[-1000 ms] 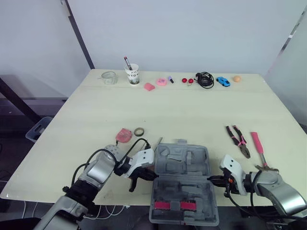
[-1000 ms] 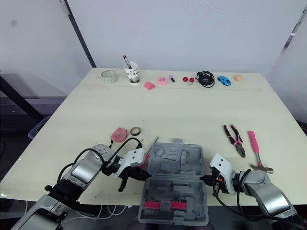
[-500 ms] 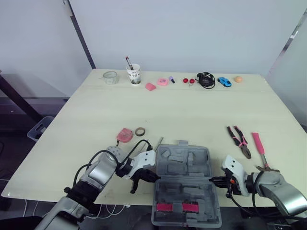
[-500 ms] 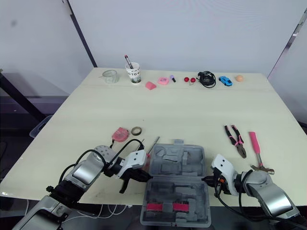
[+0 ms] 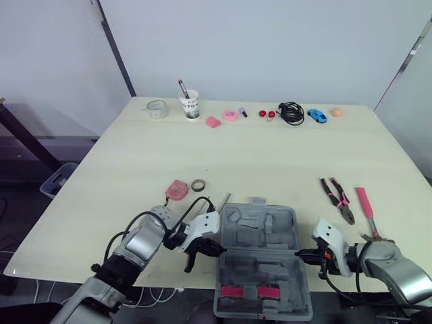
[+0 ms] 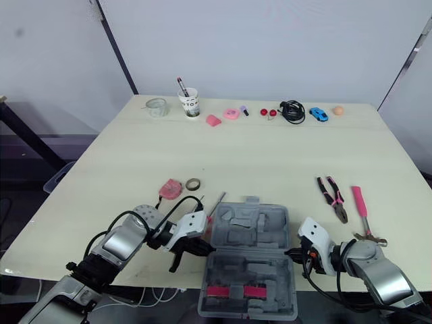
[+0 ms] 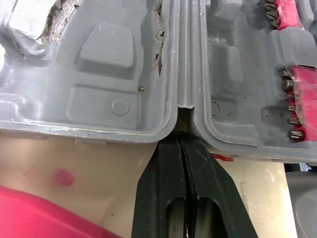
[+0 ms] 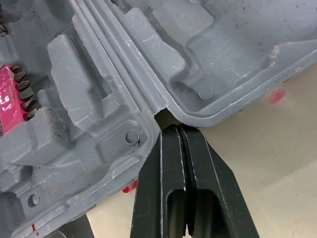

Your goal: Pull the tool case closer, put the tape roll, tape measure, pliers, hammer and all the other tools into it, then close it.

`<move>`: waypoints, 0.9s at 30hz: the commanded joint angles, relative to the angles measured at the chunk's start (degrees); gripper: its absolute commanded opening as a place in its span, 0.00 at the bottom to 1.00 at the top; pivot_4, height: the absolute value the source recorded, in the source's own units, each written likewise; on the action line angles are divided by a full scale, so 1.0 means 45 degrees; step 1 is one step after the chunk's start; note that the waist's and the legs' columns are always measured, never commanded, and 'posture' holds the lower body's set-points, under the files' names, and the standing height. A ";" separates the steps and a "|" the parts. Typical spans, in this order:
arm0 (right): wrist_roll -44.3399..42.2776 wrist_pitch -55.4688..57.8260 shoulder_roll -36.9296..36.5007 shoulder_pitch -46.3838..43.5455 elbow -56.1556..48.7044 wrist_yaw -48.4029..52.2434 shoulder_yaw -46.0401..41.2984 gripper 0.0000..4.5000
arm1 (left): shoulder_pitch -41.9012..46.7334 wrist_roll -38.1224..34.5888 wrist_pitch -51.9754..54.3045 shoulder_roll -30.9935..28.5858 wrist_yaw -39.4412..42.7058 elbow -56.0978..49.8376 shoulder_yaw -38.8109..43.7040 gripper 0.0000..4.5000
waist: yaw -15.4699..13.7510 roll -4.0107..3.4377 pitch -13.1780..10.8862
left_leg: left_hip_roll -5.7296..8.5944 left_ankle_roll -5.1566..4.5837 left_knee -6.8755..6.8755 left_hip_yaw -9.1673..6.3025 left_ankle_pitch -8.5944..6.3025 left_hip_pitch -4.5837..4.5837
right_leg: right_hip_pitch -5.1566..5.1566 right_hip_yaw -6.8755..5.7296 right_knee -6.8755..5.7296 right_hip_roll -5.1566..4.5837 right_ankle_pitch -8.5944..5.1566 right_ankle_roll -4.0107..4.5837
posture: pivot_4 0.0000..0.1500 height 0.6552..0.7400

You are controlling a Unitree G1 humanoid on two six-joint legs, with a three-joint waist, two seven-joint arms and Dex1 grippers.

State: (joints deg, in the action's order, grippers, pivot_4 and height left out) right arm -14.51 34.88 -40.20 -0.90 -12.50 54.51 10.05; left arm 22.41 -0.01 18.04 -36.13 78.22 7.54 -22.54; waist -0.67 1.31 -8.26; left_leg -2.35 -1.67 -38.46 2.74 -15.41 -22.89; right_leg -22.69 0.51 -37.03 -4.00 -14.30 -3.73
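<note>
The grey tool case [image 5: 260, 233] lies open at the table's near edge, its near half holding red bit strips [image 5: 246, 291]. My left gripper [image 5: 210, 248] is shut, its tips against the hinge notch on the case's left side [image 7: 181, 136]. On the right side my right gripper [image 5: 302, 254] is also shut, tips at the other hinge notch [image 8: 179, 128]. The tape roll [image 5: 197, 185] and the red tape measure [image 5: 177, 190] lie just beyond the left gripper. A thin metal tool [image 5: 223, 201] lies by the case's far left corner. Pliers [image 5: 337, 198] and the pink-handled hammer [image 5: 368, 212] lie to the right.
Along the far edge stand a glass jar [image 5: 156, 109], a cup with pens [image 5: 190, 104], small pink items [image 5: 229, 115], a black cable [image 5: 290, 112], a blue toy car [image 5: 314, 115] and an orange ball [image 5: 336, 112]. The case overhangs the near edge.
The view has shifted slightly. The case and both grippers have not really moved; both grippers stay shut at the hinge.
</note>
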 commanded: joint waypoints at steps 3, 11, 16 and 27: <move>-0.0149 -0.0129 0.0109 -0.0044 -0.0262 -0.0039 0.0011 0.00 | 0.0283 -0.0095 -0.0186 0.0211 -0.0179 0.0038 -0.0065 0.01 | -0.0004 0.0000 0.0000 | 0.0000 0.0000 0.0000 0.0001 0.0000 0.0000 | 0.0000 0.0000 0.0000 0.0000 0.0000 0.0000 | 1.00 1.00; -0.0114 -0.0171 0.0115 -0.0028 -0.0229 -0.0020 0.0081 0.00 | 0.0412 -0.0086 -0.0247 0.0227 -0.0256 0.0187 -0.0051 0.01 | -0.0002 0.0000 0.0000 | 0.0000 0.0000 0.0000 0.0000 0.0000 0.0000 | 0.0000 -0.0002 -0.0001 0.0001 0.0000 0.0000 | 1.00 1.00; -0.0046 -0.0292 0.0138 -0.0108 -0.0140 -0.0062 0.0069 0.00 | 0.0393 -0.0093 -0.0247 0.0200 -0.0216 0.0168 -0.0088 0.01 | -0.0002 0.0000 0.0000 | 0.0000 0.0000 0.0000 -0.0001 0.0000 0.0000 | 0.0000 -0.0002 -0.0001 0.0001 0.0001 0.0000 | 1.00 1.00; 0.0219 -0.0839 0.0315 -0.0239 0.0174 -0.0150 0.0126 0.00 | 0.0356 -0.0062 -0.0270 0.0135 -0.0177 0.0178 -0.0123 0.01 | 0.0011 0.0001 0.0000 | 0.0000 0.0000 0.0000 0.0002 0.0000 0.0003 | 0.0000 0.0000 -0.0001 0.0002 0.0001 0.0000 | 1.00 1.00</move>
State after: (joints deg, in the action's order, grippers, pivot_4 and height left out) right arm -13.36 32.29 -39.10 -1.49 -10.92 53.47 10.15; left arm 23.39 0.02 17.94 -35.86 77.45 8.75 -22.56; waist -0.62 1.31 -8.26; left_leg -2.35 -1.67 -38.46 2.74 -15.41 -22.87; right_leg -22.69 0.51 -37.03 -3.99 -14.30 -3.73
